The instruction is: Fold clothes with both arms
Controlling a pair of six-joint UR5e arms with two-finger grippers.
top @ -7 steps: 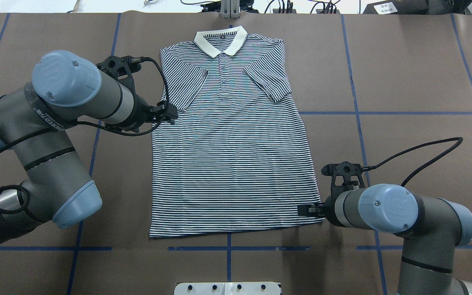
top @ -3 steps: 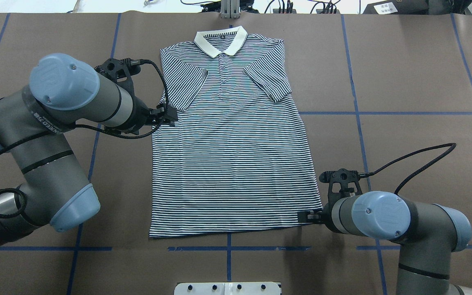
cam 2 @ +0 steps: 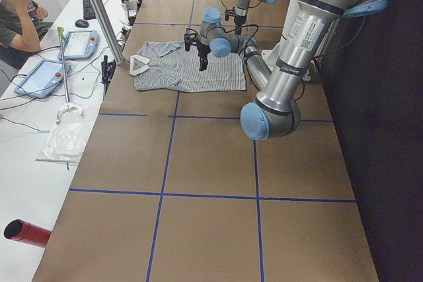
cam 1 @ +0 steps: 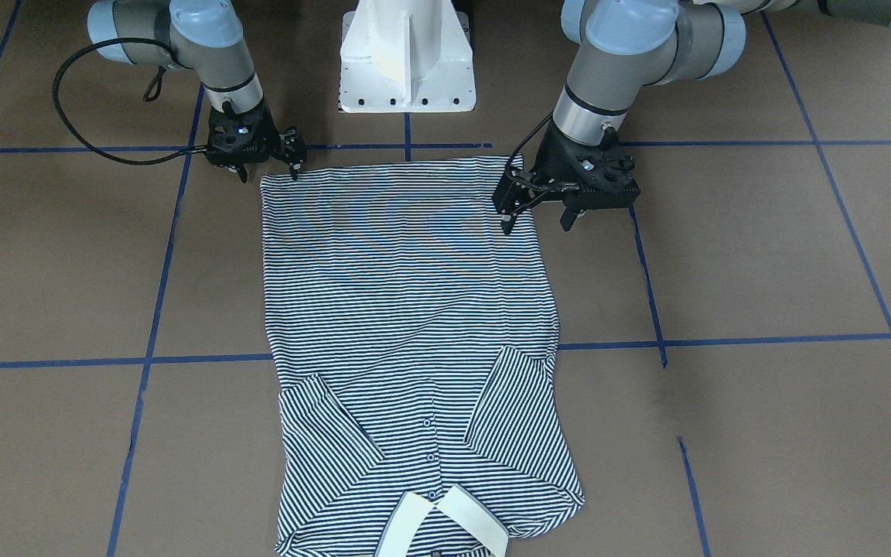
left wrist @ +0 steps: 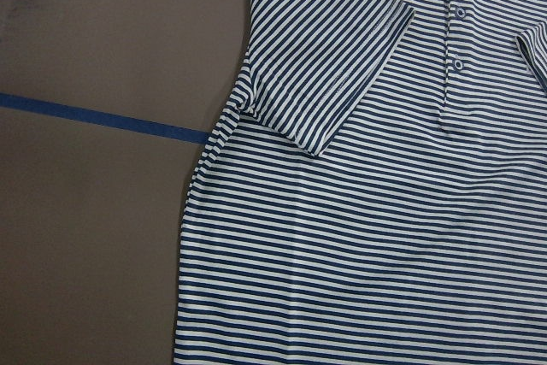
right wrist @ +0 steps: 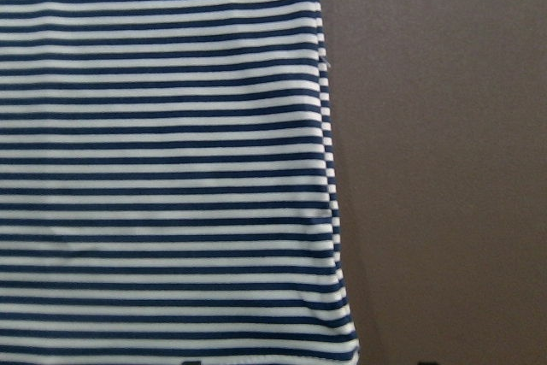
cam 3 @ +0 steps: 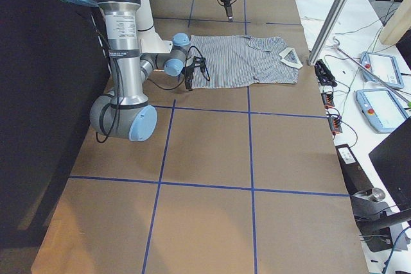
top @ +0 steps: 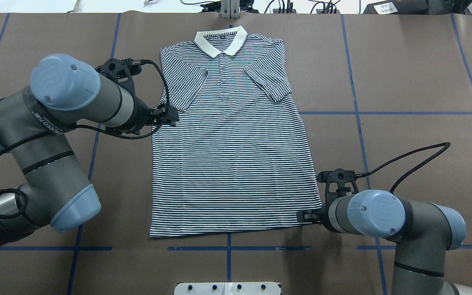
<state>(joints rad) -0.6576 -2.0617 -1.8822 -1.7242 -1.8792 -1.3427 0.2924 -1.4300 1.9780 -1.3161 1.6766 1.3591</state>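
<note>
Left pincer [top: 171,116] and right pincer [top: 305,216] are held at shirt [top: 232,164] edges; both are open. Crooked fold is risked if a layer is missed.

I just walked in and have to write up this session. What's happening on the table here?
Two robot arms are set to fold a striped polo shirt. It lies flat and face up on the brown table, with both short sleeves turned in over the chest. The left gripper hovers open above one side edge of the shirt. The right gripper looks open and sits low at the hem corner on the opposite side. Neither holds the fabric yet.
</note>
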